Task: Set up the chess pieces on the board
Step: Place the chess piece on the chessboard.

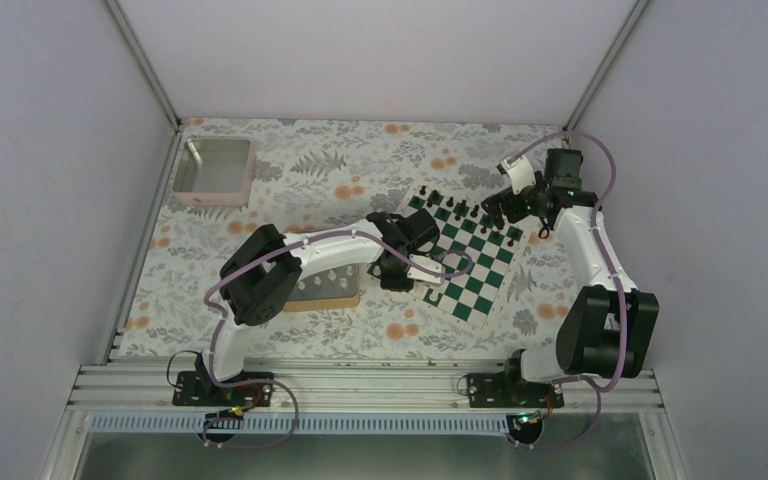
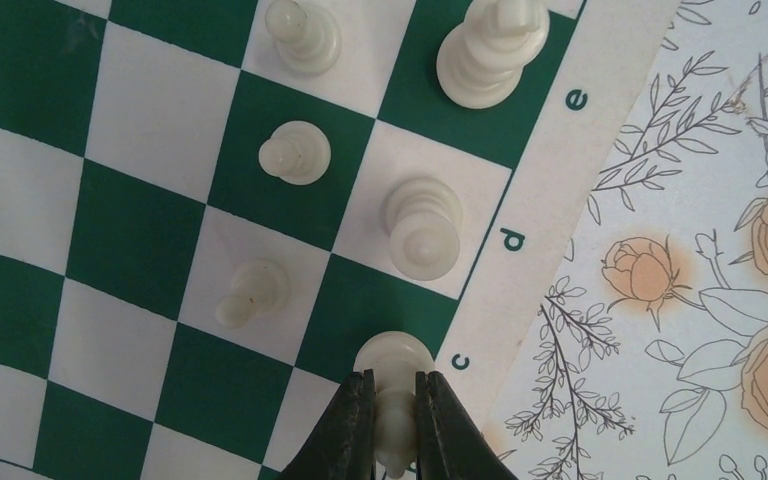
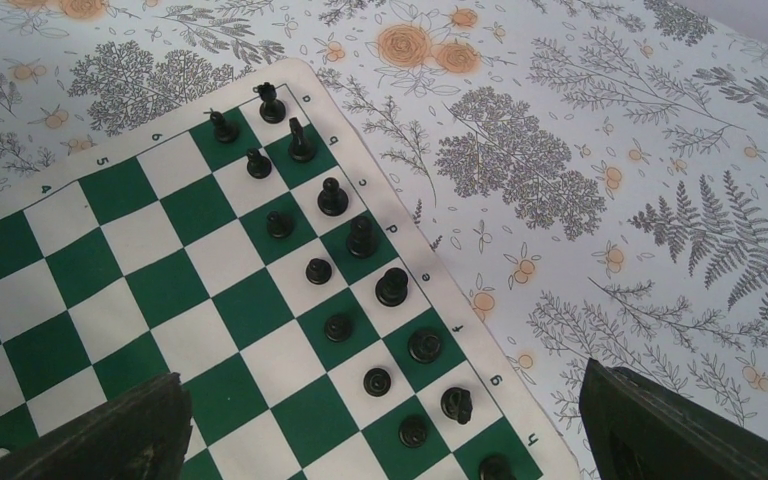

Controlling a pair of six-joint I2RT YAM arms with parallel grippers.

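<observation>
The green-and-white board (image 1: 480, 290) lies at the table's middle right. In the left wrist view my left gripper (image 2: 393, 388) is shut on a cream chess piece (image 2: 392, 355), whose base is over the green edge square by the letter c. Several more cream pieces stand on the squares beyond it, among them a tall one (image 2: 422, 225) and a pawn (image 2: 295, 153). My left gripper (image 1: 410, 272) is at the board's left edge. My right gripper (image 3: 385, 430) hangs open and empty above the board's far side (image 3: 160, 290), its fingers (image 3: 660, 430) wide apart.
Black pieces (image 3: 392, 286) fill two rows along the board's far edge. A metal tin (image 1: 215, 170) sits at the back left. A tray (image 1: 345, 297) with pale pieces lies partly under the left arm. Floral cloth covers the table.
</observation>
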